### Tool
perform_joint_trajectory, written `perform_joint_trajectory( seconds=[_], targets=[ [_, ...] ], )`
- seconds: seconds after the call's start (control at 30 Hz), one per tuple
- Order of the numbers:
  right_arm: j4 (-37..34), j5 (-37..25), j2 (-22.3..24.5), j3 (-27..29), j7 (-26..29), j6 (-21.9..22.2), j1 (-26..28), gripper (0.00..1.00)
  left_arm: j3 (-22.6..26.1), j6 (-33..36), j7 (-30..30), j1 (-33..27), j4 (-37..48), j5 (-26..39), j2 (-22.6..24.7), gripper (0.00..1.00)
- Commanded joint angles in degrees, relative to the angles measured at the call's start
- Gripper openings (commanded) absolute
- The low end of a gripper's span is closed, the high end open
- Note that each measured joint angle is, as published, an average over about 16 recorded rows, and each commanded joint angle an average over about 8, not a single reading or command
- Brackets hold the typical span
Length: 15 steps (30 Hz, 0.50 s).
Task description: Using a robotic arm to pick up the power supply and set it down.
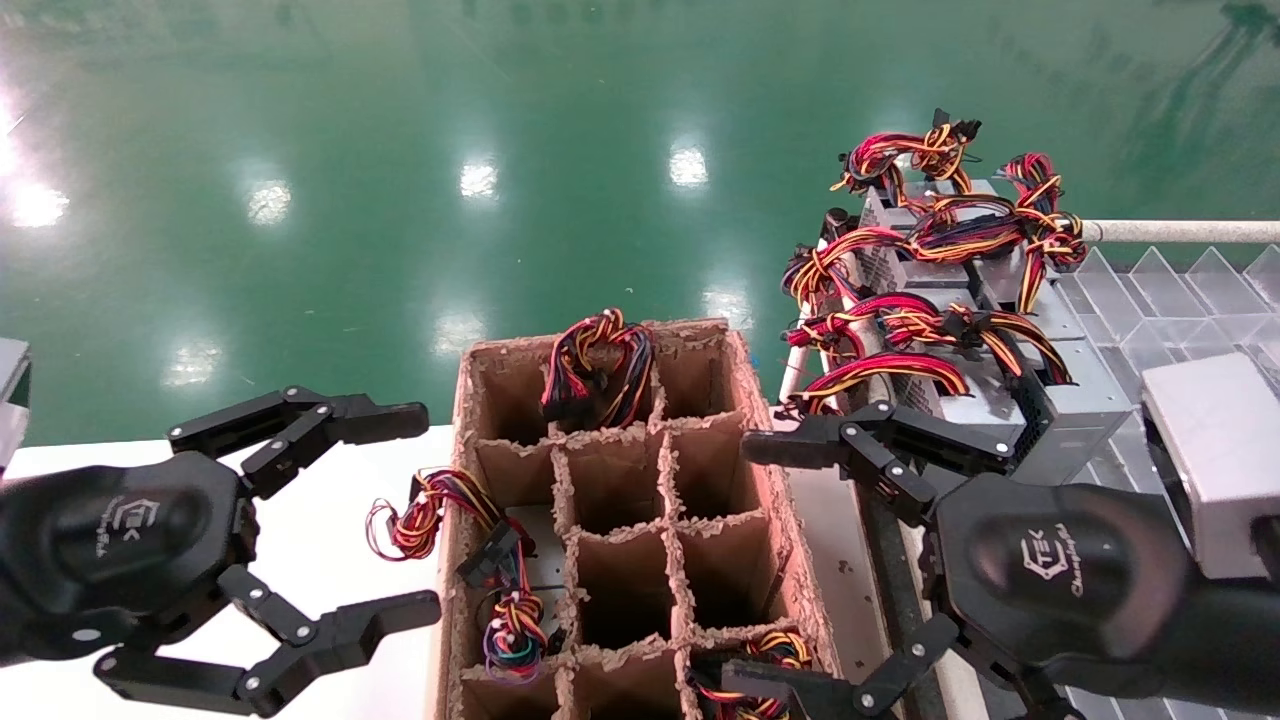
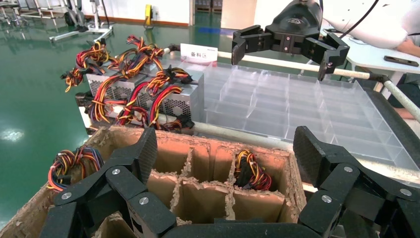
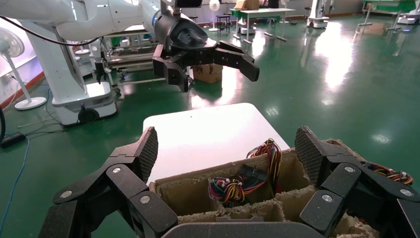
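Observation:
Several silver-grey power supplies [image 1: 1000, 410] with red, yellow and black wire bundles lie stacked at the right, beside a cardboard divider box [image 1: 770, 470]. They also show in the left wrist view as power supplies [image 2: 183, 101]. More wire bundles [image 1: 597, 368] stick out of some box compartments. My left gripper [image 1: 428, 515] hovers open just left of the box, over the white table. My right gripper [image 1: 742, 565] hovers open over the box's right edge, nearer me than the stack. Neither holds anything. Each wrist view looks across the box: left gripper [image 2: 225, 153], right gripper [image 3: 225, 148].
A white table [image 1: 320, 520] lies left of the box. A clear plastic divider tray [image 1: 1180, 300] sits at the right behind a white rail [image 1: 1180, 232]. Green floor lies beyond. In the wrist views the opposite arms show as right gripper [image 2: 287, 39] and left gripper [image 3: 203, 57].

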Motion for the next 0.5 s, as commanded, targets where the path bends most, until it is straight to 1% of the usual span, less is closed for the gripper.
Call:
perform_joint_trajectory(
  seconds=[0.03,0.5],
  targets=[
    [0.0,0.0,0.0,0.0,0.0,0.0,0.0,1.0,0.0,0.0,0.0,0.0,0.0,0.0,0.0,1.0],
    [0.0,0.0,0.0,0.0,0.0,0.0,0.0,1.0,0.0,0.0,0.0,0.0,0.0,0.0,0.0,1.0]
  ],
)
